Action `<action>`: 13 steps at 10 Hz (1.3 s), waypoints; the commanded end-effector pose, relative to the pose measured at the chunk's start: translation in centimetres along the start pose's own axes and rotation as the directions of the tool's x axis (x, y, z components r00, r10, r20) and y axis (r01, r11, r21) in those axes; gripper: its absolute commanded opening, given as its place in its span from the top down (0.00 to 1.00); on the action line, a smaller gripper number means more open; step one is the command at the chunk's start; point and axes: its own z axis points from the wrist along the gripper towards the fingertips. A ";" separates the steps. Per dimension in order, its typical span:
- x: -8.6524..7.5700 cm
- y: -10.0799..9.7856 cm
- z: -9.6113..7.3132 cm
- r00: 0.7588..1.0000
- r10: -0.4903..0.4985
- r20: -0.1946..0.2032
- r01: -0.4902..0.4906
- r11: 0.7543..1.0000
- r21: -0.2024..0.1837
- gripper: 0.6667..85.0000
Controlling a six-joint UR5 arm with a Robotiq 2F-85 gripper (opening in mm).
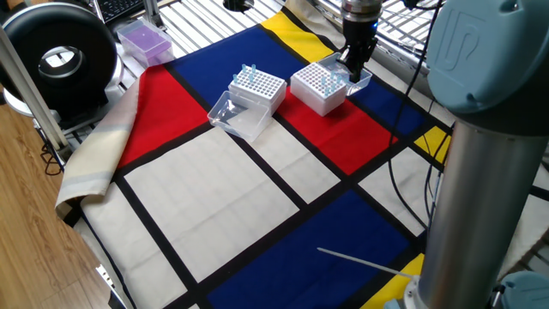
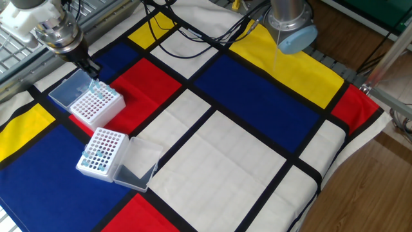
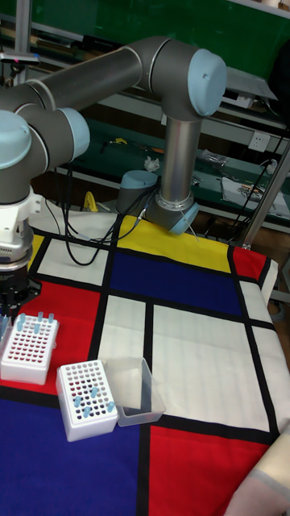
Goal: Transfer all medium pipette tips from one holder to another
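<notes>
Two white perforated holders sit on the checked cloth. The far holder (image 2: 95,106) (image 1: 320,87) (image 3: 30,350) carries a few medium pipette tips (image 2: 98,88) along its rear edge, with its clear lid (image 2: 69,90) open behind it. The near holder (image 2: 102,149) (image 1: 258,89) (image 3: 84,399) has several pale-blue tips scattered over its holes. My gripper (image 2: 93,71) (image 1: 352,65) (image 3: 14,308) hangs just behind the far holder's rear corner. Its fingers are pressed together, and a pale-blue tip seems to hang from them.
The near holder's clear lid (image 2: 135,165) lies open beside it. A purple box (image 1: 143,39) and a black round device (image 1: 58,58) stand at the table's corner. Black cables (image 2: 193,29) cross the cloth near the arm's base (image 2: 291,26). A thin white rod (image 1: 360,262) sticks out from the arm's base.
</notes>
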 end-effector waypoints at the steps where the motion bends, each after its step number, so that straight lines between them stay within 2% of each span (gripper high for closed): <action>1: -0.2 -0.4 0.0 1.000 0.001 0.006 -0.001 1.000 0.011 0.99; 5: 1.3 -1.3 -0.3 0.997 -0.068 -0.027 0.069 0.997 0.037 0.99; 8: 1.1 -2.7 -0.5 0.994 -0.104 -0.017 0.105 0.990 0.089 0.99; 10: 0.9 -3.1 -0.5 0.993 -0.120 -0.008 0.120 0.987 0.107 0.99; 13: 0.9 -2.6 -0.6 0.994 -0.106 -0.001 0.106 0.991 0.088 0.99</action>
